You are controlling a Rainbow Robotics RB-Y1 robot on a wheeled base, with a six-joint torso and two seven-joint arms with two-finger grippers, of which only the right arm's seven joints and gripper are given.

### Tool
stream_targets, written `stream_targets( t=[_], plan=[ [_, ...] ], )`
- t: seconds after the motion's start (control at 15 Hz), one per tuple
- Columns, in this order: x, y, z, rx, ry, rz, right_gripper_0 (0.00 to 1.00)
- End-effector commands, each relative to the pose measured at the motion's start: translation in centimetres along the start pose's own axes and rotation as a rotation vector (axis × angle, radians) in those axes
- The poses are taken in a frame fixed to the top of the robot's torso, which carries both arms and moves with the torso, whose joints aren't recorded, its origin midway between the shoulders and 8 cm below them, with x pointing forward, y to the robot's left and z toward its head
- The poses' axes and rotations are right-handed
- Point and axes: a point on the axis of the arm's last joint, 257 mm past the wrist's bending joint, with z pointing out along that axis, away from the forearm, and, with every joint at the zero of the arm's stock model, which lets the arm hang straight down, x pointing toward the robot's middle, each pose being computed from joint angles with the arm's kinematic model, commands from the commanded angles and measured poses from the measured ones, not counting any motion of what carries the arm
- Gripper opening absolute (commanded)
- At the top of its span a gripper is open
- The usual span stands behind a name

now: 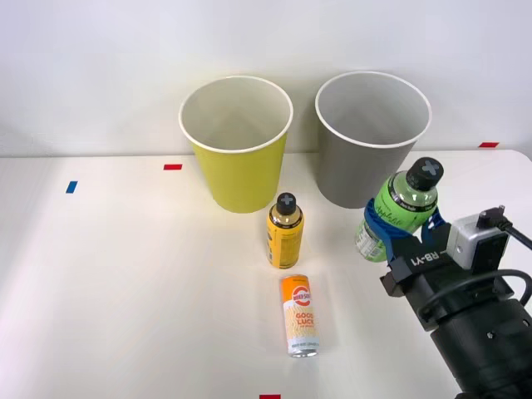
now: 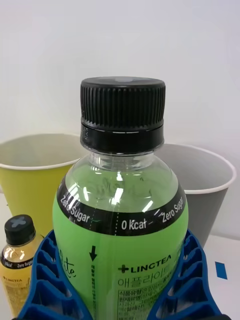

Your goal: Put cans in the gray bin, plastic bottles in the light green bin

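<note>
The green-labelled bottle (image 1: 401, 212) was clasped at its body by the right gripper (image 1: 397, 234), cap straight up. It was held near the gray bin (image 1: 370, 141); the light green bin (image 1: 238, 145) lay further left.

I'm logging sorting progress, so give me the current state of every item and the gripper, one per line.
right gripper: shut on the green bottle, above the table.
green bottle: capped, held upright, in front of the gray bin.
yellow bottle: capped, upright on the table, not sorted.
can: lying on its side on the table, not sorted.
gray bin: upright, nothing visible inside.
light green bin: upright, nothing visible inside.
</note>
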Motion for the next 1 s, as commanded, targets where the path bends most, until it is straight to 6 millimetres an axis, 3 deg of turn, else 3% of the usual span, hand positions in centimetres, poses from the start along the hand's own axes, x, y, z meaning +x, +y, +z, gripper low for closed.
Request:
stream_targets(
  t=[0.07, 0.4, 0.6, 0.8, 1.0],
  plan=[
    [-2.4, 1.3, 2.6, -0.052, -0.012, 0.088, 0.0],
    [-5.9, 4.8, 6.7, -0.176, -0.009, 0.123, 0.0],
    [-6.6, 7.1, 10.2, -0.242, -0.063, 0.14, 0.0],
    [-8.1, 8.0, 12.9, -0.27, -0.129, 0.148, 0.0],
    [-11.3, 8.4, 13.9, -0.301, -0.182, 0.196, 0.0]
  ],
)
